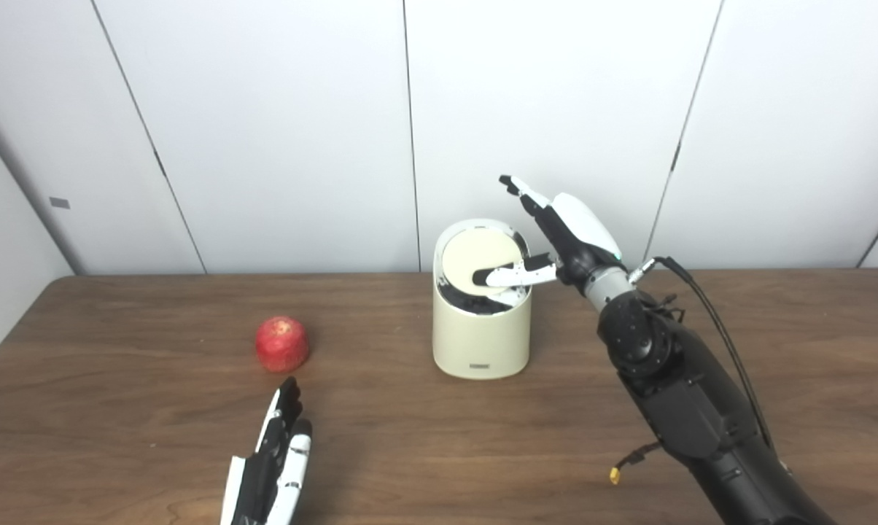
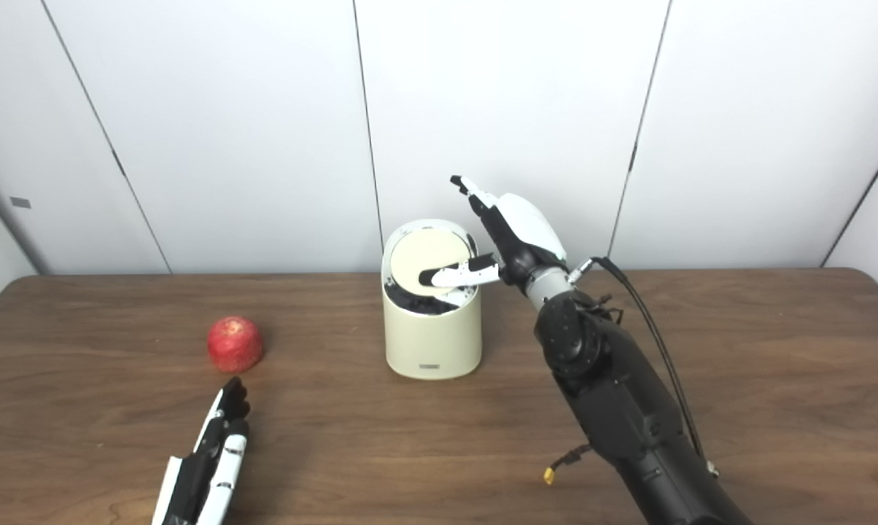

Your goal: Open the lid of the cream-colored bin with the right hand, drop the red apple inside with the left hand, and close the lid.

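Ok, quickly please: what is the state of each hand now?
Left hand: open, holding nothing, flat near the red apple.
Right hand: open, holding nothing, thumb over the bin lid.

A dark brown wood-grain desk (image 1: 118,408) is carrying everything here, its far edge meeting a pale panelled wall (image 1: 264,109) and its rear corners rounded. A red apple (image 1: 282,343) is sitting on it left of centre, well apart from a cream-colored bin (image 1: 481,335) that is standing upright near the middle, toward the back. The bin's round lid (image 1: 480,263) is shut, hiding the inside beneath. At the near edge, the left hand (image 1: 275,456) is lying low over the desk with fingers stretched flat toward the apple, just short of it; it is not touching the wood.
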Available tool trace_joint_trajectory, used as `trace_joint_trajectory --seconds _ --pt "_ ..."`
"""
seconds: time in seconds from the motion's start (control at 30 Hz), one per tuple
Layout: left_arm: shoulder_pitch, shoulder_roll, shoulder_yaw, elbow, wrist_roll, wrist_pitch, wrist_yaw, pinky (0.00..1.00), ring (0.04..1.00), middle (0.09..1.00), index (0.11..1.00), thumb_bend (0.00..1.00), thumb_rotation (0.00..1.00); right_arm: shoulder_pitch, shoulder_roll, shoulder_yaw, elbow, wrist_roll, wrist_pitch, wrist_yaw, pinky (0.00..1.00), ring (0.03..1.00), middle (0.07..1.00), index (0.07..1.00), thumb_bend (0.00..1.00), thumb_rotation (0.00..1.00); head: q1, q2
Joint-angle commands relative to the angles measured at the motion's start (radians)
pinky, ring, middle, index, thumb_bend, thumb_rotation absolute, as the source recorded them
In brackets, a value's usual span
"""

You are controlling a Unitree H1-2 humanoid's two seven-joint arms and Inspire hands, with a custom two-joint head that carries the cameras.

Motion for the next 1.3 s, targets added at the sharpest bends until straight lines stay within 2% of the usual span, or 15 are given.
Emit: trace_joint_trajectory --seconds 0.0,0.2,0.4,0.53,0.63,0.77,0.87,1.03,1.13,1.2,1.27 --pt "0.006 -0.024 -0.012 0.021 0.000 -0.013 0.006 1.00 0.982 0.985 1.000 0.29 0.74 -0.037 -0.024 -0.001 0.001 -0.030 -0.003 0.004 0.92 0.953 0.940 0.951 0.94 0.30 0.003 0.002" --pt "0.008 -0.021 -0.015 0.017 0.007 -0.006 0.004 1.00 0.983 0.989 1.000 0.32 0.71 -0.036 -0.035 0.002 -0.002 -0.030 0.007 0.014 0.92 0.953 0.942 0.955 0.95 0.31 0.004 0.003" --pt "0.007 -0.022 -0.013 0.017 -0.002 -0.005 0.003 1.00 0.989 0.989 1.000 0.34 0.69 -0.021 -0.017 -0.030 -0.022 0.014 0.012 0.013 0.88 0.940 0.938 0.956 0.91 0.35 0.003 0.002" --pt "0.007 -0.018 -0.015 0.019 0.006 -0.004 0.003 1.00 0.990 0.990 1.000 0.34 0.69 0.005 0.013 -0.090 -0.058 0.086 0.026 0.014 0.86 0.924 0.935 0.951 0.88 0.36 0.002 0.002" --pt "0.005 -0.019 -0.011 0.021 -0.008 -0.006 0.000 1.00 0.989 0.990 1.000 0.34 0.69 0.039 0.055 -0.172 -0.120 0.203 0.088 0.043 0.87 0.939 0.948 0.952 0.86 0.39 0.003 0.002" --pt "0.002 -0.023 -0.002 0.026 -0.037 -0.004 -0.002 1.00 0.987 0.987 1.000 0.33 0.69 0.099 0.086 -0.250 -0.226 0.314 0.162 0.074 0.85 0.930 0.934 0.937 0.80 0.54 -0.002 0.002" --pt "0.000 -0.023 -0.001 0.029 -0.032 -0.006 0.001 1.00 0.971 0.981 0.999 0.32 0.68 0.149 0.095 -0.290 -0.281 0.377 0.181 0.080 0.86 0.932 0.949 0.923 0.74 0.55 -0.002 0.001" --pt "-0.005 -0.017 0.006 0.030 -0.035 0.003 0.000 1.00 0.976 0.980 0.999 0.30 0.68 0.267 0.045 -0.286 -0.359 0.366 0.155 0.081 0.90 0.918 0.934 0.924 0.72 0.59 -0.013 0.002" --pt "-0.009 -0.010 0.011 0.033 -0.048 0.002 -0.009 1.00 0.983 0.989 1.000 0.29 0.68 0.342 0.016 -0.290 -0.396 0.376 0.116 0.089 0.91 0.928 0.937 0.931 0.71 0.62 -0.020 0.003" --pt "-0.011 -0.007 0.013 0.033 -0.053 0.000 -0.011 1.00 0.989 0.991 1.000 0.27 0.67 0.389 0.002 -0.295 -0.423 0.390 0.092 0.094 0.92 0.935 0.938 0.932 0.71 0.67 -0.022 0.003" --pt "-0.014 -0.004 0.017 0.036 -0.060 -0.004 -0.014 1.00 0.994 0.994 1.000 0.28 0.65 0.435 -0.003 -0.308 -0.453 0.441 0.075 0.112 0.96 0.952 0.946 0.944 0.64 0.77 -0.025 0.005"
